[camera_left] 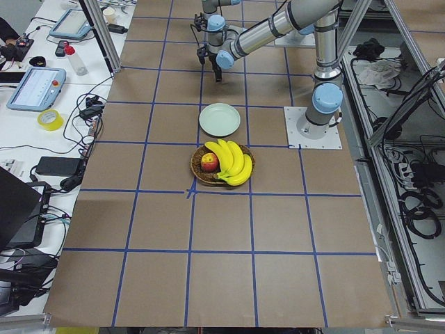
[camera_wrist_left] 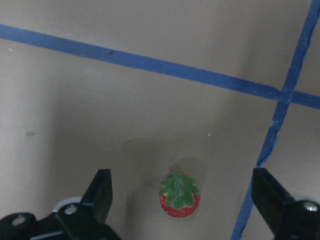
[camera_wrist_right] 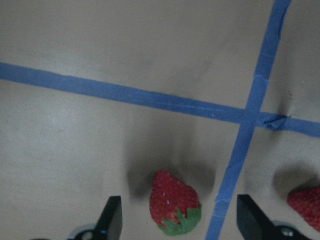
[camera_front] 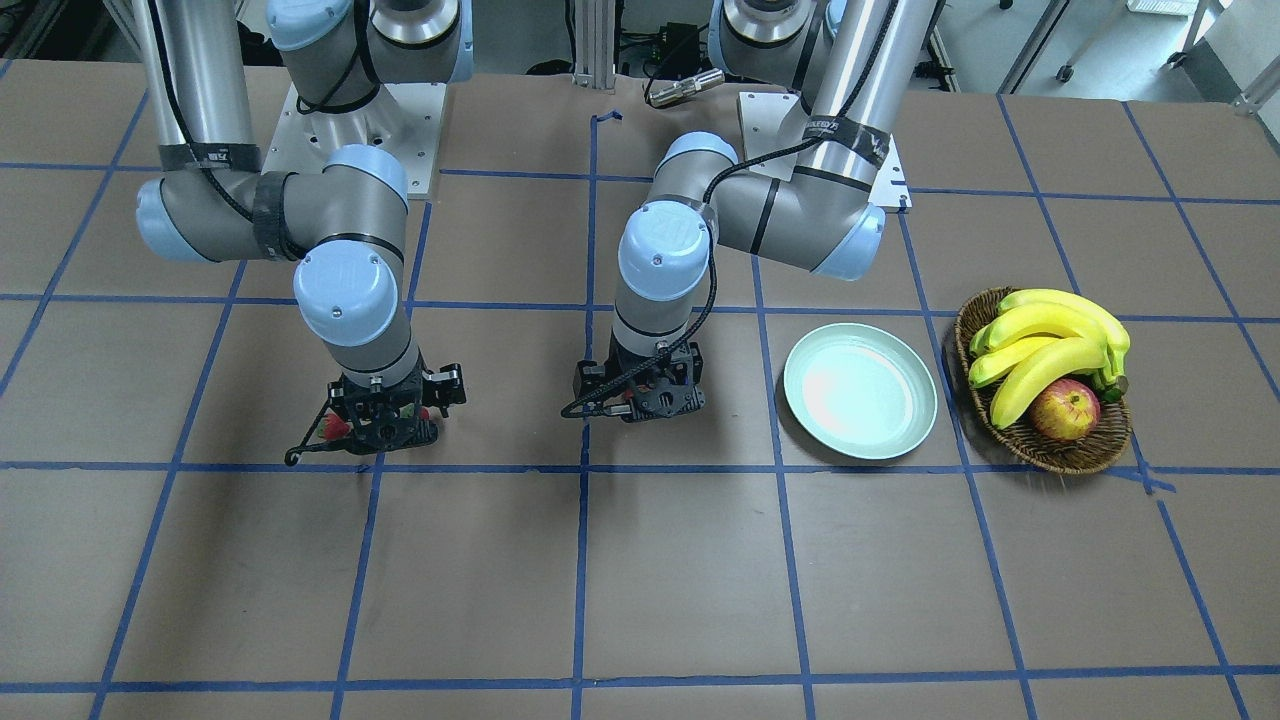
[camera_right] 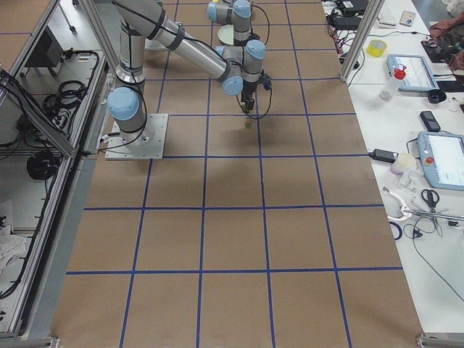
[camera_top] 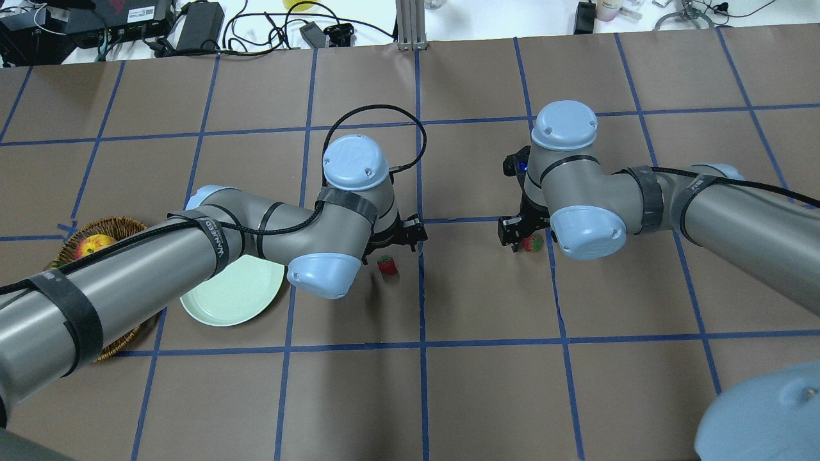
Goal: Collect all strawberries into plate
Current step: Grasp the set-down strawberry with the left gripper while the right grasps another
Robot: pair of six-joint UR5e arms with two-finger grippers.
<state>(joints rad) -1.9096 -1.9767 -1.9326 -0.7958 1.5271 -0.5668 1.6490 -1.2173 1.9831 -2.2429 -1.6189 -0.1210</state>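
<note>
While both hang wide open, left gripper (camera_wrist_left: 181, 176) over one strawberry (camera_wrist_left: 180, 196), right gripper (camera_wrist_right: 178, 200) over a second strawberry (camera_wrist_right: 174, 204) with a third strawberry (camera_wrist_right: 305, 202) at its three o'clock, I reckon them light, soft, slippery: pinch gently across the belly. The plate (camera_top: 224, 301) lies empty at eight o'clock from the left gripper, seen overhead.

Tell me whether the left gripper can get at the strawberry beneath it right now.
Probably yes: the left gripper hangs open above the strawberry, its fingers wide to either side, and nothing visible lies between them.
</note>
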